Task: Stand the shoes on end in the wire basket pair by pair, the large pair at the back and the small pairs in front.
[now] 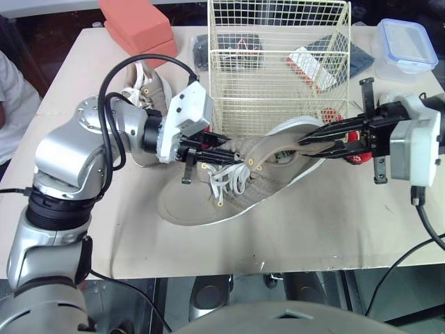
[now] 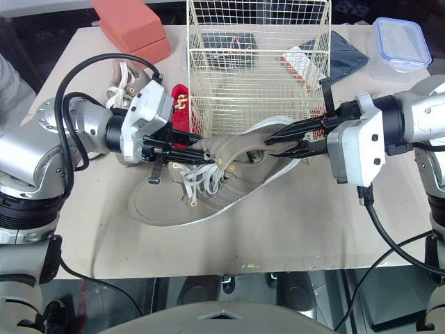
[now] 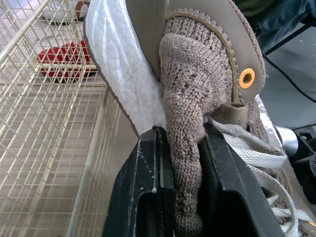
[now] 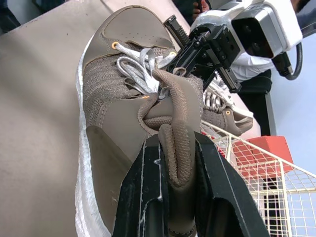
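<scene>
While the big tan shoe (image 1: 208,198) hangs slanted above the surface (image 1: 334,223) just in front of the wire basket (image 1: 278,62), the left hand (image 1: 222,154) pinches its knit tongue and the right hand (image 1: 306,144) pinches its heel rim. Another tan shoe (image 1: 149,87) sits beside the basket.

— What sits on the table (image 1: 348,229)?
— Red blocks (image 1: 135,24) at the far left corner, a lidded plastic tub (image 1: 407,45) far right, dark cloth (image 1: 358,59) just beside it.
— Anyone nearby?
— A white sleeve (image 1: 10,104), left edge.
</scene>
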Available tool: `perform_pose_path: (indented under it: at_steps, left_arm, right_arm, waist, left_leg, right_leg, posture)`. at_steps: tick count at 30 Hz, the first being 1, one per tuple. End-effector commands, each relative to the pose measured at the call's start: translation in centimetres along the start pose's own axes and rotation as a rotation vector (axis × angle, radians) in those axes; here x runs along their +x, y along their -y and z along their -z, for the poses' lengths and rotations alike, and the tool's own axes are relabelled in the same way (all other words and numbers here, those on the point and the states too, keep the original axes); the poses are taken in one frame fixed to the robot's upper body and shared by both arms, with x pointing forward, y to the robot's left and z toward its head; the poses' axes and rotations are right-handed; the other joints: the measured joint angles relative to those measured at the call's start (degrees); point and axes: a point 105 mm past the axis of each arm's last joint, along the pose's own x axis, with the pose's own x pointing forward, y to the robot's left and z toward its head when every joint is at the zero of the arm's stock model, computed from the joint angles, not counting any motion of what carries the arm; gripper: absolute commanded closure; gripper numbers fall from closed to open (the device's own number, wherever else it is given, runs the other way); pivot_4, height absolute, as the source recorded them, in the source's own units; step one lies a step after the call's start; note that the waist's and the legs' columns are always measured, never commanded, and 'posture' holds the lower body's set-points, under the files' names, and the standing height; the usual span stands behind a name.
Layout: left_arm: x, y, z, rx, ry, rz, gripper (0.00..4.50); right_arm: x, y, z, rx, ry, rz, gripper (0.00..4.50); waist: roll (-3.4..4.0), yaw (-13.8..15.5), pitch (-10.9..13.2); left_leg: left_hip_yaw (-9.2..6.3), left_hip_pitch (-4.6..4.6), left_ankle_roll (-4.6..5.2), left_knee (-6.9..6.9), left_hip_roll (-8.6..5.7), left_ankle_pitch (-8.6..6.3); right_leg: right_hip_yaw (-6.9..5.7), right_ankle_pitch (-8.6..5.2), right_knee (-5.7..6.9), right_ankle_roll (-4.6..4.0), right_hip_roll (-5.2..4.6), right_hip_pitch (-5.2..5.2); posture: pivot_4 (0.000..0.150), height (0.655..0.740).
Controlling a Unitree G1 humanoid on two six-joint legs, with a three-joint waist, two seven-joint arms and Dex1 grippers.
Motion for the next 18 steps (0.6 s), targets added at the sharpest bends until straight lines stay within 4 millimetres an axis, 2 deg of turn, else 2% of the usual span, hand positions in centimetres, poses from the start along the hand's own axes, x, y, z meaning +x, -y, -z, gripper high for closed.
perform_pose_path:
  at_steps: [1,2,4,5,6,9,12,18]
  left_arm:
    - [-0.2,1.3,-2.0,0.058,0.084,0.021,4.14]
    - [-0.3,1.3,-2.1,0.057,0.096,0.015,4.14]
    - [-0.2,1.5,-2.2,0.059,0.131,-0.008,4.15]
    - [-0.1,1.5,-2.3,0.067,0.148,-0.025,4.15]
    - [0.1,1.6,-2.3,0.073,0.165,-0.043,4.15]
    - [0.6,1.9,-2.5,0.076,0.251,-0.100,4.15]
    - [0.6,2.0,-2.2,0.064,0.301,-0.162,4.15]
    - [1.2,2.0,-2.6,0.047,0.433,-0.276,4.15]
  right_arm:
    - [-0.5,0.9,-1.5,-0.008,0.050,0.068,3.25]
    - [-0.6,0.9,-1.5,0.012,0.056,0.077,2.99]
    - [-1.0,1.1,-1.7,0.068,0.077,0.121,1.87]
    - [-1.2,1.2,-1.6,0.104,0.082,0.146,1.55]
    - [-1.5,1.2,-1.5,0.141,0.081,0.167,1.03]
    - [-3.0,1.0,-0.5,0.304,0.064,0.240,0.03]
    - [-4.2,-0.1,0.0,0.483,0.041,0.278,0.03]
    - [-5.5,-1.0,-0.3,0.747,0.072,0.394,0.03]
  waist:
    - [0.00,0.0,0.0]
    - [-0.01,0.0,0.0]
    - [-0.01,0.0,0.0]
    - [-0.01,0.0,0.0]
    - [-0.01,0.1,0.0]
    - [-0.03,0.2,0.0]
    - [-0.05,0.2,0.0]
    - [-0.06,0.1,0.0]
  left_leg:
    - [0.00,0.00,0.00,0.00,0.00,0.00]
    - [0.00,0.00,0.00,0.00,0.01,0.00]
    - [-0.02,0.00,0.00,0.00,0.03,0.00]
    - [-0.02,0.00,0.00,0.00,0.04,0.00]
    - [-0.02,0.00,0.00,0.01,0.05,0.00]
    - [-0.03,-0.01,0.01,0.01,0.04,0.00]
    - [-0.05,-0.02,0.01,0.01,0.04,0.00]
    - [-0.03,0.07,0.01,-0.01,0.06,0.00]
  right_leg:
    - [-0.01,0.00,0.00,0.00,0.00,0.00]
    - [0.00,0.00,0.00,0.00,-0.01,0.00]
    - [-0.01,0.00,0.01,0.00,-0.03,0.01]
    - [-0.01,0.00,0.00,0.00,-0.04,0.01]
    - [0.00,0.00,0.01,0.00,-0.05,0.02]
    - [0.00,0.01,0.00,0.00,-0.09,0.04]
    - [-0.01,0.01,-0.01,0.00,-0.12,0.06]
    - [0.03,0.01,0.03,-0.01,-0.14,0.09]
  posture:
    - [0.150,0.6860]
    - [0.150,0.6860]
    - [0.150,0.6860]
    - [0.150,0.6860]
    - [0.150,0.6860]
    - [0.150,0.6860]
    - [0.150,0.6860]
    - [0.150,0.6860]
